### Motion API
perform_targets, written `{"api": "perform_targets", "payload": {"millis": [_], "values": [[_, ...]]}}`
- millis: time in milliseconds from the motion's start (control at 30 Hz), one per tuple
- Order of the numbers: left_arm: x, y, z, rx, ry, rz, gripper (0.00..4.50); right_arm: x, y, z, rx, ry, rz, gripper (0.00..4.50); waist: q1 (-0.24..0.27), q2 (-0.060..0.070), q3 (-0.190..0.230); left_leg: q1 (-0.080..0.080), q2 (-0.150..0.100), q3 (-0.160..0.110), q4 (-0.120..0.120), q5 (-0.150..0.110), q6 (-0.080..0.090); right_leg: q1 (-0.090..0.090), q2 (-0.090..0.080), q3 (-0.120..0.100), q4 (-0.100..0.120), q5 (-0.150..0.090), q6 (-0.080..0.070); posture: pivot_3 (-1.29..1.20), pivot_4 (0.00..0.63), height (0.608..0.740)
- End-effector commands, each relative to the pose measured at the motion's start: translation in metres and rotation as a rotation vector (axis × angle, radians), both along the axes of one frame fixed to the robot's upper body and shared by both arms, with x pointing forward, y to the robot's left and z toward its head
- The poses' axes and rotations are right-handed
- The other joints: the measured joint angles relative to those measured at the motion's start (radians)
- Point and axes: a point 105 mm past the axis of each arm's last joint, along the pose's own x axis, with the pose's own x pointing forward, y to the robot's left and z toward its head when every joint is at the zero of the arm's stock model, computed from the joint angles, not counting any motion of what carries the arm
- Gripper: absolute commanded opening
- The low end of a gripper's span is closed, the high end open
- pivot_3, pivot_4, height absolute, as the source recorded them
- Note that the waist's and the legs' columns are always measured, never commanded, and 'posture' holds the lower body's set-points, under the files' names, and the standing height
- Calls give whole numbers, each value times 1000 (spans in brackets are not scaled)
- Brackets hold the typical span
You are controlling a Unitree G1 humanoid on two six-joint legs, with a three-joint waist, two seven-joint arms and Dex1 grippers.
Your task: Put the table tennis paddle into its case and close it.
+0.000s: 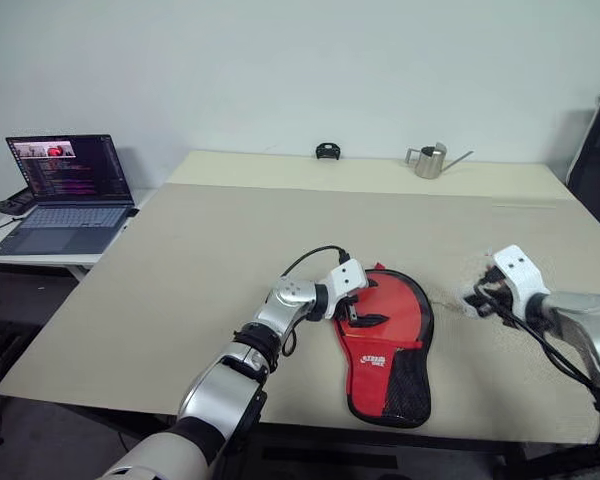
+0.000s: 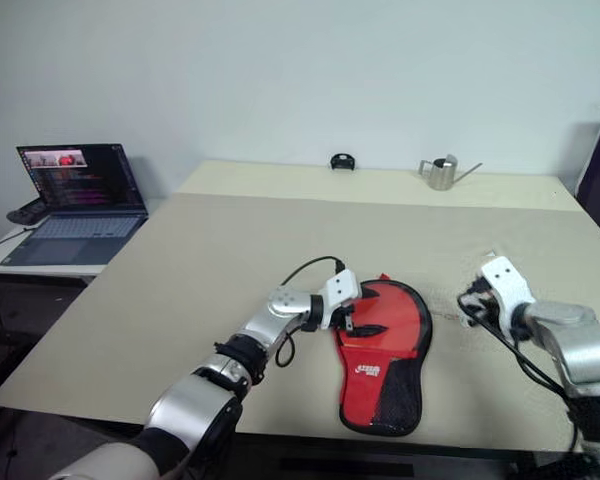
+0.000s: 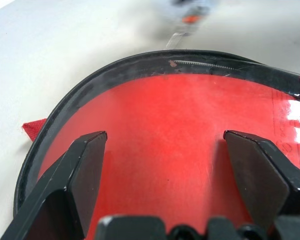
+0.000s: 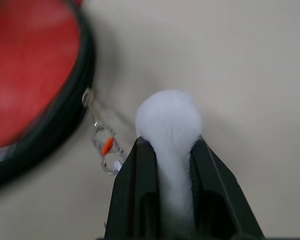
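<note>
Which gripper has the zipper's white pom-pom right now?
The right gripper, out beside the case, is shut on the white pom-pom. The left gripper stands open over the case's red face.

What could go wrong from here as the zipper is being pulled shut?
The right gripper pinches only the fluffy pom-pom, which may slip out or strain its thin clip. The left gripper, jaws open, merely rests on the case, so a hard tug might drag it across the table.

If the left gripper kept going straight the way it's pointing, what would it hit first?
Probably the red face of the case: the left gripper has its jaws open just above it. How near is hard to judge.
</note>
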Motion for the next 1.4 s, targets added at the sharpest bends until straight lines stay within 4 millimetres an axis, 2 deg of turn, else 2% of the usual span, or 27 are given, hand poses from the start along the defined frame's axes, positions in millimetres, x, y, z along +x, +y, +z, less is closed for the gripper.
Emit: {"api": "perform_targets", "payload": {"millis": [33,167,400,567,700,900,1100,1400], "values": [[-34,33,-85,231,279,30,4082,-22,-6,14,-5,17,19,295,3,-2,-1,0,0,0,0,0,0,0,0,0,-1,0,0,0,150,740],[-35,31,-86,236,279,23,4082,-54,9,5,16,114,121,294,11,0,-3,1,1,-2,-1,-1,2,5,0,-3,-6,0,0,0,150,740],[-37,28,-88,245,277,5,4082,-114,50,-11,44,277,383,265,16,-1,-6,5,0,-5,-1,-7,7,16,-1,-7,-17,-3,5,0,150,740],[-38,29,-88,247,277,3,4082,-129,59,-18,27,311,452,251,15,-2,-7,5,0,-7,-1,-10,8,21,-2,-10,-25,-3,5,0,150,740],[-37,29,-88,247,277,7,4082,-148,68,-31,5,373,543,250,13,-3,-7,7,0,-8,-2,-10,9,23,-2,-10,-26,-3,5,0,150,740],[-37,29,-88,244,276,13,4082,-174,90,-32,75,430,673,249,12,-4,-8,17,0,-8,-7,-11,8,31,-2,-9,-27,-4,6,0,150,740],[-37,26,-88,240,275,16,4082,-180,113,-40,131,421,724,241,12,-9,-11,19,0,-8,-12,-10,8,30,-2,-10,-28,-4,7,0,150,740],[-36,22,-87,233,268,21,4082,-194,133,-51,154,445,802,240,12,-11,-12,19,0,-8,-12,-10,7,30,-3,-10,-28,-5,8,0,150,740]]}}
